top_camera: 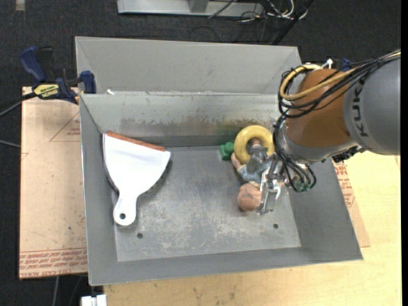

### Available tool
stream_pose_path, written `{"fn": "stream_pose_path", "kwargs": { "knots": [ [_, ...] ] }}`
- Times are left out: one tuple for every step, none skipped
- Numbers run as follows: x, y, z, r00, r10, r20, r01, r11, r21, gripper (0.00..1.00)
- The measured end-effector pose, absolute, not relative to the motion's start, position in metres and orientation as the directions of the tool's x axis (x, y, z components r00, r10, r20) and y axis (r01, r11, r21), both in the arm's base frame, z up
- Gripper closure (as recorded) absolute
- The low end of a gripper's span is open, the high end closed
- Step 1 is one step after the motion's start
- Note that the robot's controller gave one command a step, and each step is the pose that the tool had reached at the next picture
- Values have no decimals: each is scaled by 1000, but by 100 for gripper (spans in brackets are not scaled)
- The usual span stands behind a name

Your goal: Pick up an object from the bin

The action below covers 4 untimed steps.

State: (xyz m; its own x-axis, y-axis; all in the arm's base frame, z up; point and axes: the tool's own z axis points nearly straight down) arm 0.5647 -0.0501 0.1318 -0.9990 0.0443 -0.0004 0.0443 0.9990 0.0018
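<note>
The arm's wrist, in its orange cover (315, 116) with looped cables, stands highest over the right side of the bin (204, 222). Below it the gripper (266, 199) hangs low, close to the bin floor and towards the right wall. Whether it is open or closed I cannot tell.

Just beside the gripper, on the side away from the right wall, lies the round pinkish-brown head of a small doll, its blue-clothed body under the gripper. They may be touching, but the doll does not show as held. Nearer the back wall is a yellow ring (243, 140) with a small green piece (226, 150) at its side. A white dustpan (137, 164) lies well apart by the left wall, its handle pointing to the front edge.

The step in hand looks like the approach and settling for a grasp, with nothing lifted yet. The doll is the likeliest target, being closest. The next move probably calls for getting the gripper squarely over the doll and down around it. A doll like this could turn or slide aside on the smooth floor if it is caught off-centre.
</note>
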Motion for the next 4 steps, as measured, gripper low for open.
{"fn": "stream_pose_path", "kwargs": {
  "knots": [
    [569,-53,118,-983,186,0,186,983,4,0],
    [578,-79,80,-965,262,8,262,965,11,100],
    [578,-79,80,-965,262,7,262,965,10,100],
    [576,-82,130,-960,280,10,280,960,10,0]
  ]
}}
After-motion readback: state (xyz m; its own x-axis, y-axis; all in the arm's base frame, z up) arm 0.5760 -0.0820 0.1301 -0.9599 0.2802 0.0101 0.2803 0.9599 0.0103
